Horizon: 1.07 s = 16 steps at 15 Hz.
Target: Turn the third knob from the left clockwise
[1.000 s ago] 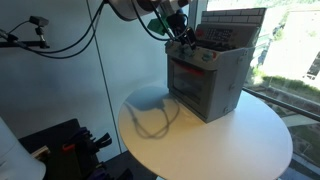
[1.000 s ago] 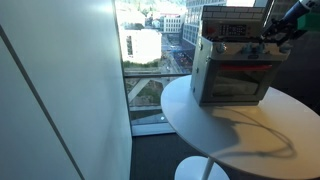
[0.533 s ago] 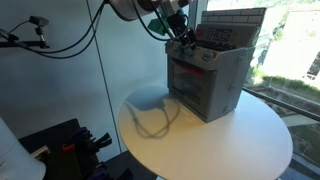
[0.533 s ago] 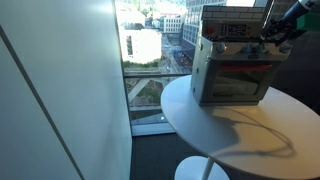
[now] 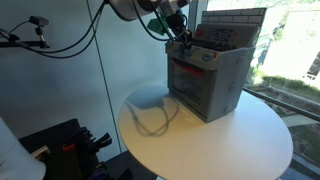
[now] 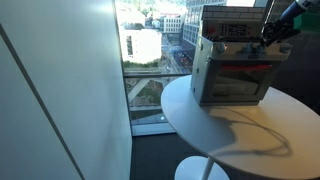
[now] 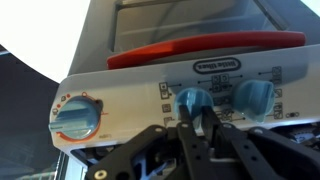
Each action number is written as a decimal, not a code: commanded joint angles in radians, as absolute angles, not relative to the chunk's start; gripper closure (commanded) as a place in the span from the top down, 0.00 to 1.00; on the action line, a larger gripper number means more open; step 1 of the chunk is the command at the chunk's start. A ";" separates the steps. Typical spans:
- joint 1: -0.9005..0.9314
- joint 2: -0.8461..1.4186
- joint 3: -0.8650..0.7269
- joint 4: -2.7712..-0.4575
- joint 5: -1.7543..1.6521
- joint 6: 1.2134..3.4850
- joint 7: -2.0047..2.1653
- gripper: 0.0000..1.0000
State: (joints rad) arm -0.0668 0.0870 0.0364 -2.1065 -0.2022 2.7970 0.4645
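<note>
A grey toy oven [image 5: 205, 85] [image 6: 235, 80] stands on a round white table [image 5: 215, 145]. Its knob panel fills the wrist view, which appears upside down. There I see an orange-ringed knob [image 7: 75, 117] and two blue knobs. My gripper [image 7: 197, 112] is shut on the nearer blue knob [image 7: 190, 97], with the dark fingers [image 7: 188, 136] pinching its lower part. The other blue knob [image 7: 253, 97] is free beside it. In both exterior views the gripper [image 5: 183, 38] [image 6: 268, 38] sits at the oven's top front panel. I cannot count the whole knob row from here.
The red oven door handle [image 7: 205, 52] runs across the wrist view. The shadow of the arm's cables loops on the table beside the oven. A white wall panel [image 6: 60, 90] and a window bound the table [image 6: 240, 125], and camera gear stands at the far side [image 5: 25, 30].
The arm has hardly moved. The jaws have closed in onto the blue knob.
</note>
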 commanded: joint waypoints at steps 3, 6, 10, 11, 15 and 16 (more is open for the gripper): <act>-0.062 0.099 0.030 -2.078 -0.212 2.790 0.499 0.05; -0.065 0.093 0.030 -2.083 -0.198 2.788 0.512 0.05; -0.068 0.079 0.026 -2.097 -0.176 2.795 0.567 0.05; -0.069 0.075 0.026 -2.100 -0.169 2.796 0.581 0.05; -0.070 0.061 0.018 -2.118 -0.164 2.809 0.681 0.05; -0.071 0.059 0.018 -2.122 -0.158 2.811 0.710 0.05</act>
State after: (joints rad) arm -0.0625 0.0864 0.0324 -2.1060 -0.1741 2.7977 0.6469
